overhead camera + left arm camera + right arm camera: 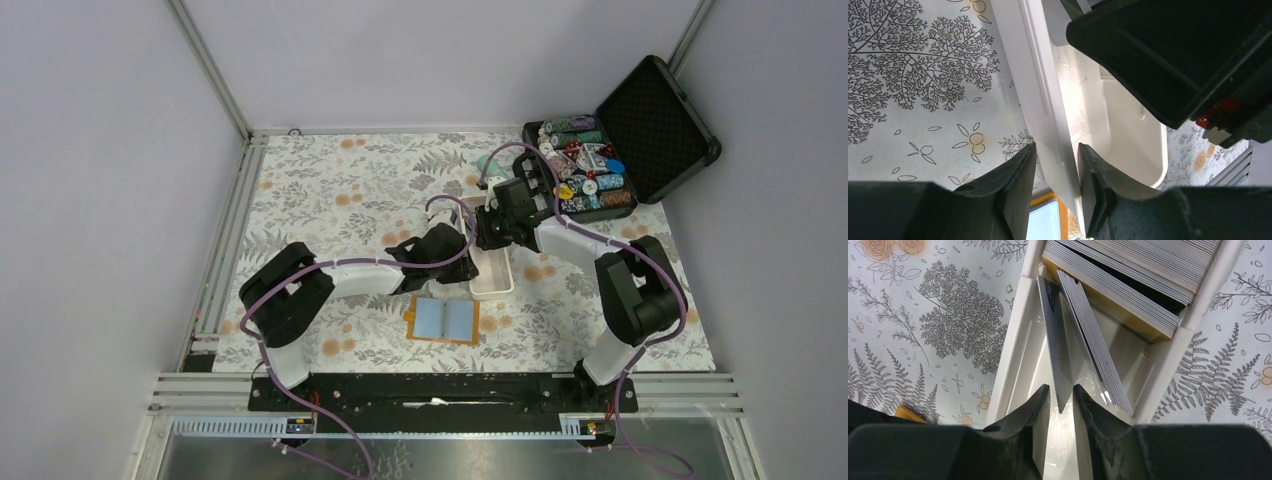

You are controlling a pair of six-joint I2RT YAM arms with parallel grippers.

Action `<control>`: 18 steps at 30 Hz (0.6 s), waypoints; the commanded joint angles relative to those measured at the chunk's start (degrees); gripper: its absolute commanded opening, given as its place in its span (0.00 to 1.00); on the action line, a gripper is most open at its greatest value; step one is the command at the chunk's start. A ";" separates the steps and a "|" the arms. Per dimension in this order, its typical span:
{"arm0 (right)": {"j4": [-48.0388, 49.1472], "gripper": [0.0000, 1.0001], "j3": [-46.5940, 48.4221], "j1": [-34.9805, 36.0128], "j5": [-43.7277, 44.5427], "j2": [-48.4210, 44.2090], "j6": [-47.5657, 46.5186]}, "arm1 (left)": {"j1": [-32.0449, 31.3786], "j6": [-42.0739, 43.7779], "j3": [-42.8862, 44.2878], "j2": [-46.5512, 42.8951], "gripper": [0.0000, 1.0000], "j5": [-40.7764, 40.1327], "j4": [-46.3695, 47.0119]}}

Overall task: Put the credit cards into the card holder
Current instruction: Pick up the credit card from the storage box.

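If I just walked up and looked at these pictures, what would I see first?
The two robot arms meeting over the white tray in the middle of the flowery table: the left pincer grips its side wall and the right pincer has one card between its fingers. Next, the open black case of colourful chips at the far right corner, and the open orange card holder with blue pockets lying near the tray.

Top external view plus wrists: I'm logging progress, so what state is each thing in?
card holder: open flat, pockets up.
credit cards: stacked on edge in the white tray.
white tray: one wall gripped.
poker chip case: lid open.
left gripper: shut on the white tray's wall.
right gripper: open around one card's corner.
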 commanded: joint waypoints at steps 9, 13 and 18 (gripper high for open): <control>0.50 0.04 3.33 1.11 0.69 0.75 -0.68 | 0.03 1.62 1.44 0.09 0.39 -1.52 -0.92; -1.57 0.00 1.68 1.11 2.98 -4.01 0.06 | 0.00 2.28 1.50 -1.83 0.54 -1.80 -1.64; -5.20 0.00 -1.02 1.10 5.48 -11.78 1.71 | -0.06 4.09 1.21 -6.88 0.81 -3.95 -2.73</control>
